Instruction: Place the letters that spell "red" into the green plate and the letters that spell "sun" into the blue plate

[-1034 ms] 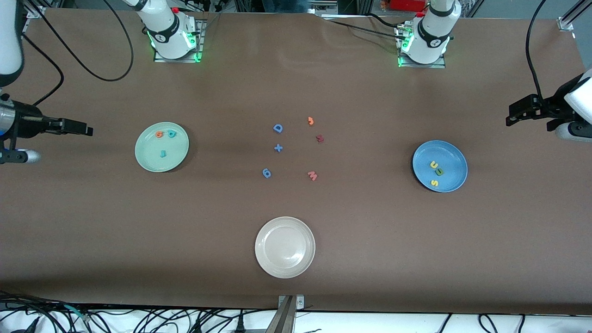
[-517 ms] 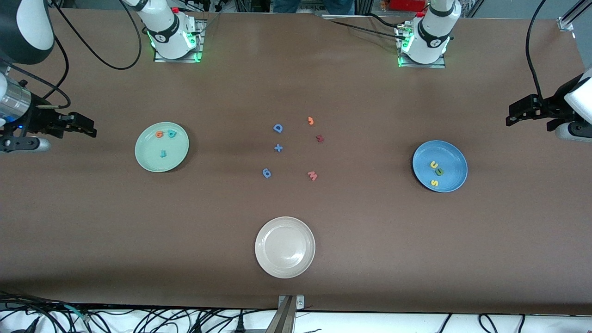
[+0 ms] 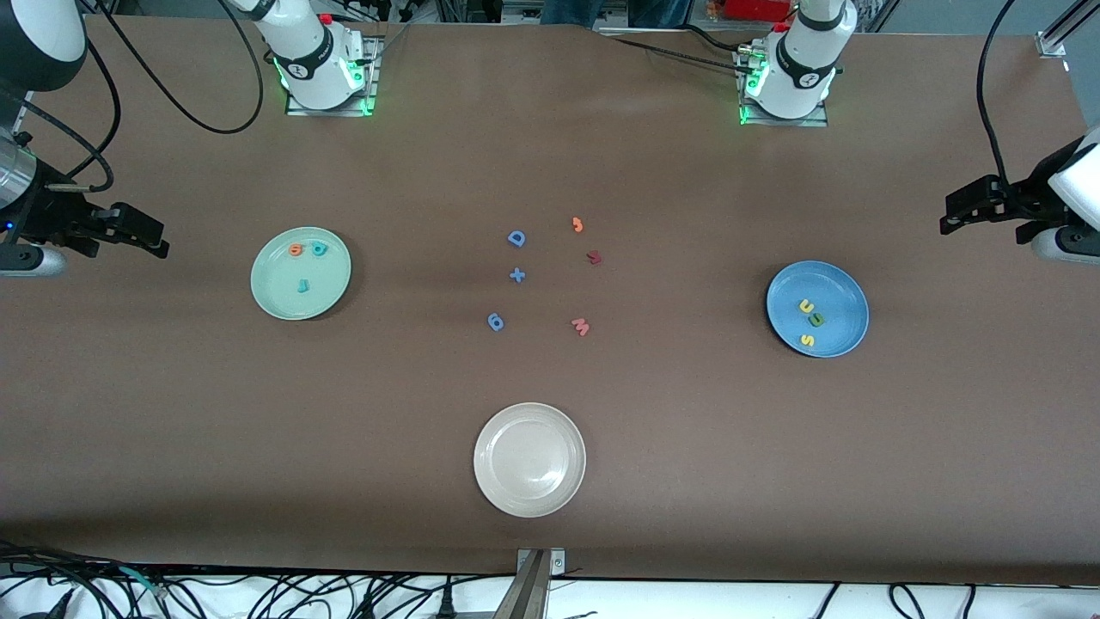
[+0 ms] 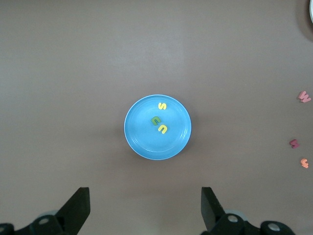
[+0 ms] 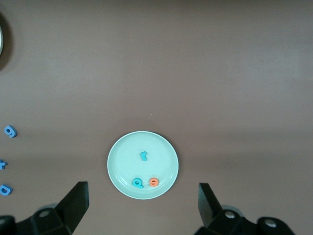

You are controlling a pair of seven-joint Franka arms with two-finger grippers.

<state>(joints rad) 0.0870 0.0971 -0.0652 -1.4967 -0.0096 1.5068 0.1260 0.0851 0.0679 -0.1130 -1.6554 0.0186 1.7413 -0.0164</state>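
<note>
The green plate [image 3: 275, 288] lies toward the right arm's end of the table and holds the teal r [image 3: 302, 285], orange e [image 3: 296, 250] and teal d [image 3: 319, 249]. My right gripper [image 3: 159, 241] hangs open and empty beside it, off the plate's rim [image 5: 120, 169]. The blue plate [image 3: 842, 297] lies toward the left arm's end and holds the yellow u [image 3: 806, 305], olive n [image 3: 816, 319] and yellow s [image 3: 806, 340]. Open and empty, my left gripper [image 3: 950, 217] waits beside that plate [image 4: 144, 142].
Loose foam pieces lie mid-table: a blue D [image 3: 516, 238], a blue plus [image 3: 516, 275], a blue 6 [image 3: 495, 321], an orange piece [image 3: 577, 224], a dark red piece [image 3: 593, 257] and a pink w [image 3: 581, 326]. A cream plate [image 3: 483, 460] sits nearest the front camera.
The right arm's wrist has lifted and turned, and its gripper has shifted slightly near the table's end. The left arm and all letters have stayed put.
</note>
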